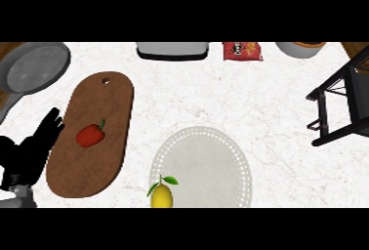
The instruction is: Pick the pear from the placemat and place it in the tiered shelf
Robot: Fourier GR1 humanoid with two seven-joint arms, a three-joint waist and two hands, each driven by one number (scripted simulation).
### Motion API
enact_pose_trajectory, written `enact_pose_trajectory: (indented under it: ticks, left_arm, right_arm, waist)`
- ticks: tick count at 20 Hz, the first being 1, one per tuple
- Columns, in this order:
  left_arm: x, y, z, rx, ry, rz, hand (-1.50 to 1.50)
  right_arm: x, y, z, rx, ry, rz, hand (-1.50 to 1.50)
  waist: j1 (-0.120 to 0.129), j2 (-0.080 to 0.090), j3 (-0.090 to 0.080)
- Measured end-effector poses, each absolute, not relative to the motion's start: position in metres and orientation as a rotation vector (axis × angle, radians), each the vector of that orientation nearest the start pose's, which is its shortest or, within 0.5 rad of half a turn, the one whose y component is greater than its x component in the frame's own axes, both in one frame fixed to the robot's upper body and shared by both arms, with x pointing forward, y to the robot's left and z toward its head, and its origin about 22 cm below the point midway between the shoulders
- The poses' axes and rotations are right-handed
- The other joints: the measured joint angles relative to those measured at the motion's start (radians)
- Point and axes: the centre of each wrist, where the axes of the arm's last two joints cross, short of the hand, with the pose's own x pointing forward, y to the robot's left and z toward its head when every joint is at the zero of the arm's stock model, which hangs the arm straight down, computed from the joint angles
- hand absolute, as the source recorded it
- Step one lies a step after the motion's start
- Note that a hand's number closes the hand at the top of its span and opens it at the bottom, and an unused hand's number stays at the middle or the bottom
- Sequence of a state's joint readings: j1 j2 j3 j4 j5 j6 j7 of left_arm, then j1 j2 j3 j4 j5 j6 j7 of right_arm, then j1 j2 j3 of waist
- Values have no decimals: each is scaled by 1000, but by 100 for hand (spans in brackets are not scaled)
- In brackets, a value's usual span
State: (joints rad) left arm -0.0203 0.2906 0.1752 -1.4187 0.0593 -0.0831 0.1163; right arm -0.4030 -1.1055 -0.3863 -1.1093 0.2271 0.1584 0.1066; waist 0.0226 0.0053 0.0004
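pear (162, 196): on near edge of placemat (209, 156), untouched.
left hand (32, 151): well left of placemat, fingers straight, empty.
grasp: best to curl round the pear's middle from above.

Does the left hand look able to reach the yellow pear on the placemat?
Probably yes. The left hand is open at the left edge; only the flat brown cutting board lies between it and the yellow pear on the round grey placemat, with the red pepper off that line.

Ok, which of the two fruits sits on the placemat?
The yellow pear, at the placemat's lower-left edge. The red pepper lies on the wooden board instead, beside the left robot hand.
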Motion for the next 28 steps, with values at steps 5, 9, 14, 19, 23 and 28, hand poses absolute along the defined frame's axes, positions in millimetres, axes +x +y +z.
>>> enact_pose_trajectory:
  ticks: [5, 9, 14, 19, 23, 28]
  left_arm:
    - [238, 350, -2, 247, -1337, -54, 0]
    - [237, 347, -6, 250, -1338, -50, 0]
    - [237, 348, -5, 252, -1335, -50, 0]
    - [234, 349, -5, 254, -1331, -48, 0]
    - [233, 349, -7, 258, -1328, -45, 0]
    - [226, 351, -2, 262, -1329, -40, 0]
  right_arm:
    - [277, -527, 270, -1255, -1340, 430, -150]
    - [282, -533, 271, -1200, -1396, 395, -150]
    - [283, -540, 279, -1080, -1455, 286, -150]
    - [278, -550, 288, -930, -1501, 172, -150]
    - [254, -570, 300, -840, -1570, 67, -150]
    - [206, -601, 329, -790, -1632, -32, -150]
  waist:
    - [-5, -5, -5]
    - [-9, -5, -3]
    - [-11, -5, -1]
    - [-14, -5, -1]
    - [-27, -8, -1]
    - [-30, -8, 0]
